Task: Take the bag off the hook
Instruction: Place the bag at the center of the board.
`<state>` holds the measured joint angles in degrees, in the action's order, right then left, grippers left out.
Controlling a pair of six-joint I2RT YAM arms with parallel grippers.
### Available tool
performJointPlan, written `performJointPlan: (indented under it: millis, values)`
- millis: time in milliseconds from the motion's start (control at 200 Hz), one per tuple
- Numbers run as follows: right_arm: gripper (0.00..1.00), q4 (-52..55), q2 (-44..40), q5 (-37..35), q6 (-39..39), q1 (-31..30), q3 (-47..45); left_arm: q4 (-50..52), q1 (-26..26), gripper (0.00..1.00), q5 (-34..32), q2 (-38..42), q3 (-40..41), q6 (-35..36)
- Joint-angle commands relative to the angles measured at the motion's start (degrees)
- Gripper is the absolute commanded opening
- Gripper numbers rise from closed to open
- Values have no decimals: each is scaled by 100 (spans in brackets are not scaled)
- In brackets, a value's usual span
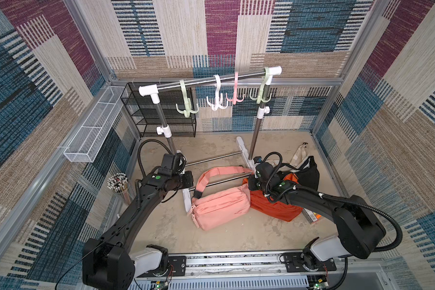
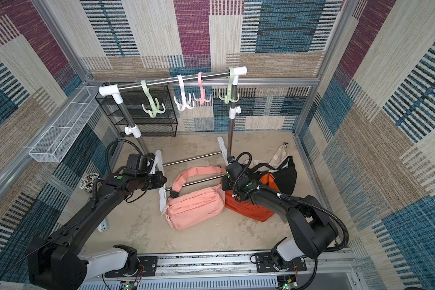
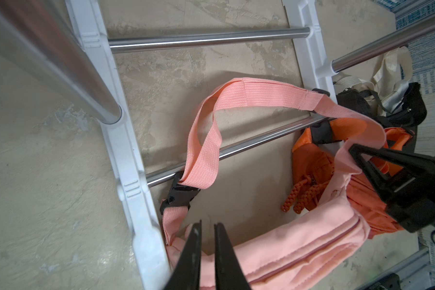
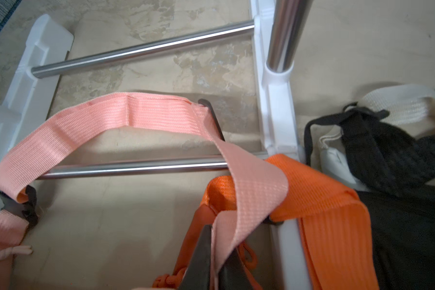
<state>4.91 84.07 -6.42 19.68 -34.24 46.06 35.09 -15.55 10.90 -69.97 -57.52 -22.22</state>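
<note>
On the floor (image 1: 236, 238) beside the base of the rack (image 1: 206, 81), the pink bag (image 1: 221, 208) is seen lying clear of the hooks (image 1: 187, 108), its strap (image 4: 161, 115) draped over a lower rail (image 3: 261, 140). The strap is pinched between the jaws of the right gripper (image 4: 217, 242); the left gripper (image 3: 207, 226) is held slightly parted and empty near the bag.

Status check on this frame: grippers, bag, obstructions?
Left gripper ajar, empty. Right gripper pinching pink bag strap. Bag on floor, all hooks bare. Strap draped over rack's lower bar.
</note>
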Motion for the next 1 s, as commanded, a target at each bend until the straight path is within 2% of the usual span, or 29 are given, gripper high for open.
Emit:
performJointPlan:
  millis: [0,195,245,351,506,726,892,992]
  values:
    - [12,64,-216,147,156,-38,-176,143,0,16,19,128,-52,42]
    - [15,117,-440,228,211,-48,-357,200,6,16,-4,263,-119,51]
    - [19,186,-471,205,219,-48,-346,200,-1,16,5,290,-128,38]
    - [35,402,-652,24,279,-48,-243,248,-1,16,16,374,-158,25]
    - [47,781,-1026,-462,387,-48,-9,333,-1,17,-112,623,-219,34]
    - [49,1173,-1433,-727,393,-42,228,387,-1,20,-412,1269,-260,175]
    - [49,1232,-1966,-932,414,-46,288,339,0,29,-938,1968,-109,354]
    - [52,1223,-2313,-1213,331,-39,324,94,-1,41,-1289,2426,171,475]
